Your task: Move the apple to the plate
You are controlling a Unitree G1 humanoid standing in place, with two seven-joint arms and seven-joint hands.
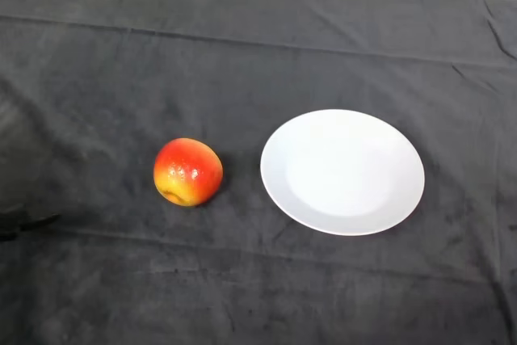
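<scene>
Red-yellow apple (187, 171) on dark cloth (242, 46), left of white plate (342, 171).

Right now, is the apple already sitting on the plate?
No, the apple lies on the dark cloth to the left of the white plate, apart from its rim.

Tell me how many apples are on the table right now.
1. The apple lies on the dark cloth, left of the white plate and apart from it. Nothing seems hidden.
</scene>
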